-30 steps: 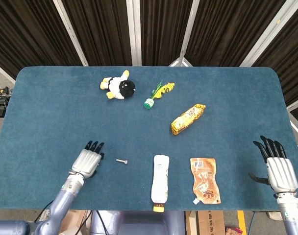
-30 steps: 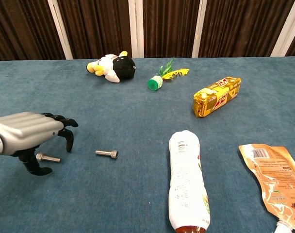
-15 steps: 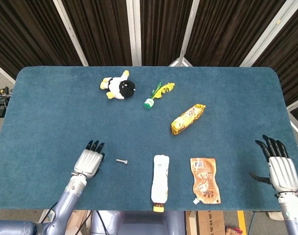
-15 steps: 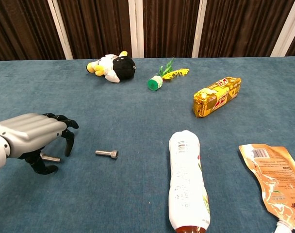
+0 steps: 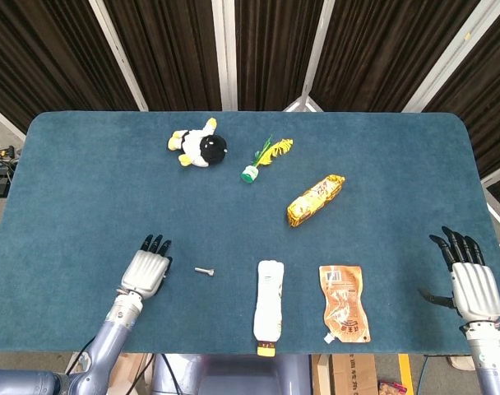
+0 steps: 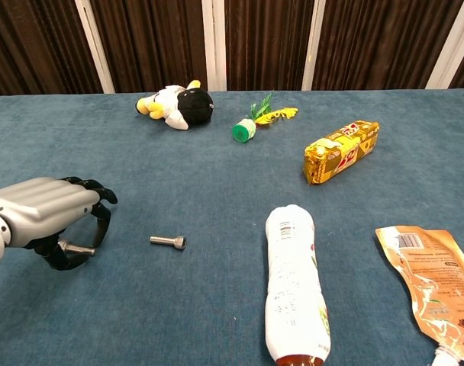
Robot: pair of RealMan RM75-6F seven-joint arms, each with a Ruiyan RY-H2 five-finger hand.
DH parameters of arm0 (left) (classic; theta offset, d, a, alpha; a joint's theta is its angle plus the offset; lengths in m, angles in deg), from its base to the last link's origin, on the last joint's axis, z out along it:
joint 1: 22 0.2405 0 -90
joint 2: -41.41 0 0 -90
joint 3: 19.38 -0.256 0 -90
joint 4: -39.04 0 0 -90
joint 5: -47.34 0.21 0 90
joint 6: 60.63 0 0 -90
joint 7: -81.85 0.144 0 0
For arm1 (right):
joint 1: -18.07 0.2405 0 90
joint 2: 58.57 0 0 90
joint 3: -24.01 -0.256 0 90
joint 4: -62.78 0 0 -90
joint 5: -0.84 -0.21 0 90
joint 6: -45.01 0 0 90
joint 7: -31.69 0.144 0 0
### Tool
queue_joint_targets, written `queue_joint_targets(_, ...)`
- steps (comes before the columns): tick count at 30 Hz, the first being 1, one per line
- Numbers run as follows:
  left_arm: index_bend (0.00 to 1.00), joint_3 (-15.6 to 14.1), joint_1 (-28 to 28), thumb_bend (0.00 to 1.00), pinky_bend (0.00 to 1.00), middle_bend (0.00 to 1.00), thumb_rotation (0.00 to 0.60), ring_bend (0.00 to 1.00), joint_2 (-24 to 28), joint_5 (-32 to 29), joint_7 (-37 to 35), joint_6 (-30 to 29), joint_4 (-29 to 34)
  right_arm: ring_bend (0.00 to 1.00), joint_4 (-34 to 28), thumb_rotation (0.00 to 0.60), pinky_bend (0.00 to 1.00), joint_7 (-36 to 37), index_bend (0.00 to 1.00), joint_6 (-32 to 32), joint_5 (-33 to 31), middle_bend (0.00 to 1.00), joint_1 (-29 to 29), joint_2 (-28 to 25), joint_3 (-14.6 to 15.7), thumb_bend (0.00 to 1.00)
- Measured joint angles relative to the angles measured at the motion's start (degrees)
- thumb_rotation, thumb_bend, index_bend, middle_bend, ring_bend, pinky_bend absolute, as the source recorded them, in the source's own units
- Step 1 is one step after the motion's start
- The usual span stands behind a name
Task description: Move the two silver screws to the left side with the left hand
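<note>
The left hand (image 6: 45, 213) is seen at the lower left of the chest view, fingers curled around one silver screw (image 6: 78, 248), whose shaft pokes out beneath the palm; it is still resting on the blue table (image 6: 217, 183), not lifted. The second silver screw (image 6: 168, 242) lies free, just right of that hand, left of the white bottle (image 6: 295, 290). The first screw's pickup is judged in progress; carrying it leftward is called for next. The right hand (image 5: 472, 284) sits idle at lower right, fingers spread, nothing held.
</note>
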Motion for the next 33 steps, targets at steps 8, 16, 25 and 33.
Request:
queue_joint_targets(8, 0.51, -0.3, -0.2, 0.51, 0.00, 0.09, 0.600, 0.00, -0.5, -0.4, 0.0, -0.1, -0.8, 0.02, 0.0, 0.600, 0.00, 0.1, 0.16, -0.2, -0.1, 0.07, 0.0, 0.0, 0.0, 0.11)
queue_joint_targets(16, 0.52, -0.4, -0.5, 0.52, 0.00, 0.10, 0.600, 0.00, -0.6, -0.3, -0.5, 0.1, -1.0, 0.02, 0.0, 0.600, 0.00, 0.5, 0.16, -0.5, -0.4, 0.07, 0.1, -0.1, -0.1, 0.11)
queue_joint_targets(25, 0.54, -0.7, -0.7, 0.57, 0.00, 0.10, 0.600, 0.00, -0.7, -0.7, -0.3, -0.1, -1.6, 0.02, -0.1, 0.600, 0.00, 1.1, 0.16, -0.4, -0.7, 0.07, -0.1, -0.3, -0.3, 0.11)
queue_joint_targets(33, 0.55, -0.6, -0.7, 0.58, 0.00, 0.11, 0.600, 0.00, -0.2, 0.0, -2.1, 0.0, -0.9, 0.02, -0.1, 0.600, 0.00, 1.2, 0.16, -0.5, -0.6, 0.07, -0.1, -0.3, -0.3, 0.11)
